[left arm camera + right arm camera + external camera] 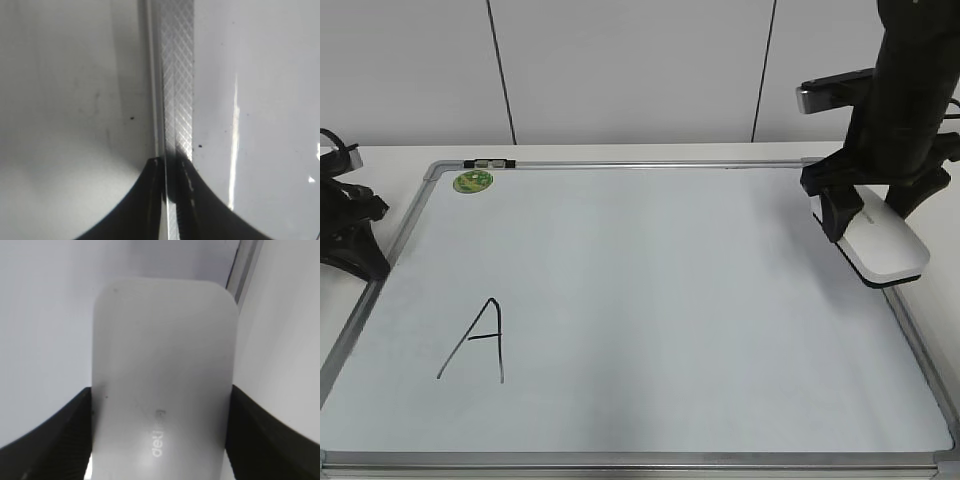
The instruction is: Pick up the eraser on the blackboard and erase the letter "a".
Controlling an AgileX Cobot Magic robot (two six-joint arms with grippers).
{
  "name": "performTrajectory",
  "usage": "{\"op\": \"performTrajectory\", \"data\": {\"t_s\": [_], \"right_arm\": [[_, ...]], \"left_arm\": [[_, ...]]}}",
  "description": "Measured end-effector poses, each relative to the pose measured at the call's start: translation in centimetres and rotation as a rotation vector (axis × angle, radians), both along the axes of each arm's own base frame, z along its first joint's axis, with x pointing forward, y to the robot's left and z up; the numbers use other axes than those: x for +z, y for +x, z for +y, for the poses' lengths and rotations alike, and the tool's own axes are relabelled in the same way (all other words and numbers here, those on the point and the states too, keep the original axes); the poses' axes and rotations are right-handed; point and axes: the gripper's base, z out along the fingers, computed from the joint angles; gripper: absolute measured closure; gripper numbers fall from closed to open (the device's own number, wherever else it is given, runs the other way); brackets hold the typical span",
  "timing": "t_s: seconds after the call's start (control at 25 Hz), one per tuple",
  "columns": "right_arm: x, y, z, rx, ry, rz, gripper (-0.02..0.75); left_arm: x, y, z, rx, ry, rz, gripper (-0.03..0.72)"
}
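Note:
The eraser (885, 245) is a flat white block with a dark underside, at the right edge of the blackboard (670, 280). My right gripper (868, 212) is shut on it, a finger on each long side. In the right wrist view the eraser (165, 365) fills the space between the jaws (160, 440), grey lettering up. No small cursive "a" shows on the board. My left gripper (355, 240) rests at the board's left edge; in the left wrist view its jaws (172, 167) are shut over the silver frame (177, 75).
A large angular capital "A" (475, 340) is drawn at the board's lower left. A round green sticker (473, 181) sits at the far left corner. The board lies on a white table (620, 152) with a panelled wall behind.

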Motion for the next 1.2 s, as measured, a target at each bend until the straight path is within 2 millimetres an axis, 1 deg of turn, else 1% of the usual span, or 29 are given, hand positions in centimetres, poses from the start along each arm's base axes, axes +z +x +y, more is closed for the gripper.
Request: {"op": "performTrajectory", "data": {"t_s": [0.24, 0.56, 0.76, 1.0, 1.2], "right_arm": [[-0.5, -0.2, -0.5, -0.046, 0.013, -0.001, 0.202], [-0.5, 0.7, -2.8, -0.145, 0.092, -0.048, 0.202], [-0.5, 0.8, -3.0, -0.15, 0.094, -0.054, 0.202], [-3.1, 1.5, -2.9, -0.155, 0.084, 0.002, 0.202], [-4.4, 2.2, -2.8, -0.161, 0.089, -0.013, 0.202]], "left_arm": [[0.0, 0.0, 0.0, 0.0, 0.0, 0.0, 0.651], [0.0, 0.0, 0.0, 0.0, 0.0, 0.0, 0.651], [0.0, 0.0, 0.0, 0.001, -0.002, 0.0, 0.651], [0.0, 0.0, 0.0, 0.001, -0.002, 0.0, 0.651], [0.0, 0.0, 0.0, 0.001, -0.002, 0.0, 0.651]]}}
